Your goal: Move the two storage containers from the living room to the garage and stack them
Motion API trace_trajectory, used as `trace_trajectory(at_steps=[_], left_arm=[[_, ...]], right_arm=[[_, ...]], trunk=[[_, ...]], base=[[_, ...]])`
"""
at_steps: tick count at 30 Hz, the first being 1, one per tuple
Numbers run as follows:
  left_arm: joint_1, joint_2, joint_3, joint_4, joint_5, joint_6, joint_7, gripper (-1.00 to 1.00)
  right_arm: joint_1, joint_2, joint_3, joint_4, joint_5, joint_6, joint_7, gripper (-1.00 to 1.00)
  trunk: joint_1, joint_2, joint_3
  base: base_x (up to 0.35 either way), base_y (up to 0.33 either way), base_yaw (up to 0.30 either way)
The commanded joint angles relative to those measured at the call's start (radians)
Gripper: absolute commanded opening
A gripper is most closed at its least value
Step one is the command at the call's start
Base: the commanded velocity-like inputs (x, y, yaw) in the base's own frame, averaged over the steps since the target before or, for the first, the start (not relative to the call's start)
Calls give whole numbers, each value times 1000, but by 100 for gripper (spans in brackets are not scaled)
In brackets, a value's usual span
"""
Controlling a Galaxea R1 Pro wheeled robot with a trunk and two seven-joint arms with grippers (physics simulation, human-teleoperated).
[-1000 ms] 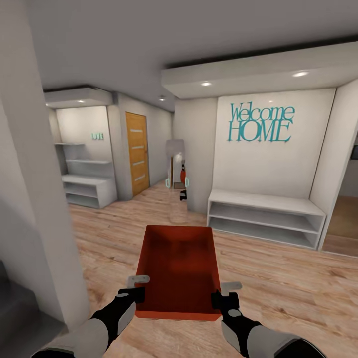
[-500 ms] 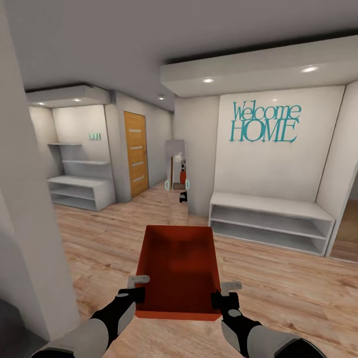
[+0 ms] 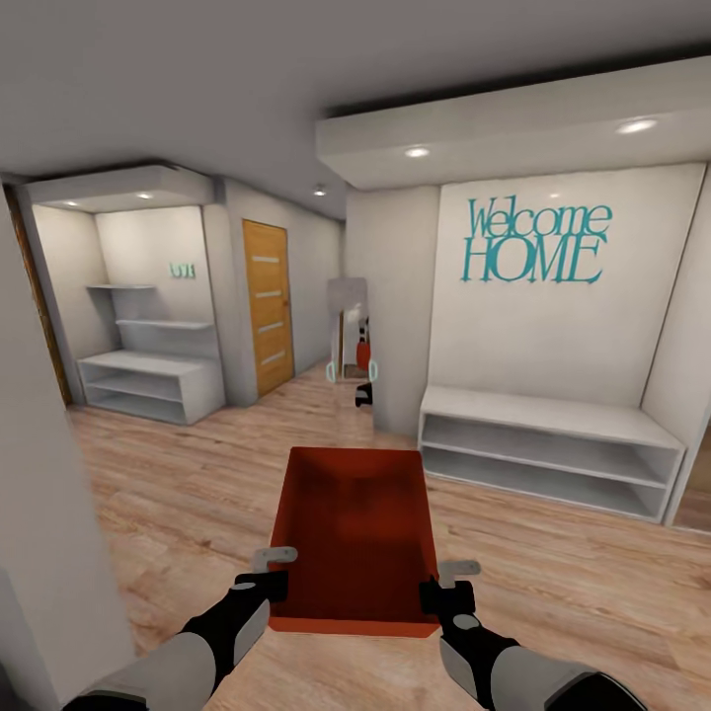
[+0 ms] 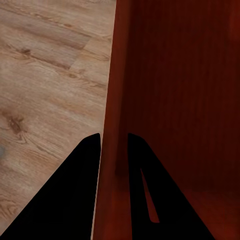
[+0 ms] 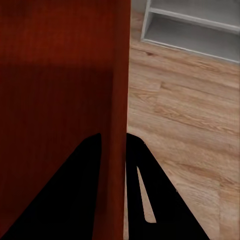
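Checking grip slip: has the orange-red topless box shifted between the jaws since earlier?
No. The orange-red topless box sits the same against both grippers; only the background shifted as the camera moved.

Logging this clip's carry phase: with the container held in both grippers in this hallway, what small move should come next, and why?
Probably keep rolling on with both grips unchanged. The left gripper and right gripper each pinch a side wall of the container, which hangs level over light wood floor. No grey concrete is in sight, so the garage is not reached and setting down would be premature.
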State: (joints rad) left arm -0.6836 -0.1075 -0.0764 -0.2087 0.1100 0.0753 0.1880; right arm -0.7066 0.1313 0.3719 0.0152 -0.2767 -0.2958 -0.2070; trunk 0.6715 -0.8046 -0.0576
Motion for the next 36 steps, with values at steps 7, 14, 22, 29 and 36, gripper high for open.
trace_trajectory(at_steps=[7,14,22,29,36], left_arm=[[-1,12,33,-2,-1,6,19,-100],[-1,12,33,-2,-1,7,19,-100],[-1,12,33,-3,-1,7,20,-100],[-1,12,33,-3,-1,7,20,-100],[-1,12,33,-3,-1,7,20,-100]], right_arm=[[-1,0,-37,-3,10,-2,0,-100],[-1,0,-37,-3,10,-2,0,-100],[-1,-1,-37,-3,10,-2,0,-100],[-1,-1,-37,-3,10,-2,0,-100],[-1,-1,-37,-3,9,-2,1,-100]], trunk=[[1,-1,-2],[1,-1,-2],[1,-1,-2],[1,-1,-2],[1,-1,-2]], base=[[323,0,0],[323,0,0],[324,0,98],[323,0,251],[324,0,250]])
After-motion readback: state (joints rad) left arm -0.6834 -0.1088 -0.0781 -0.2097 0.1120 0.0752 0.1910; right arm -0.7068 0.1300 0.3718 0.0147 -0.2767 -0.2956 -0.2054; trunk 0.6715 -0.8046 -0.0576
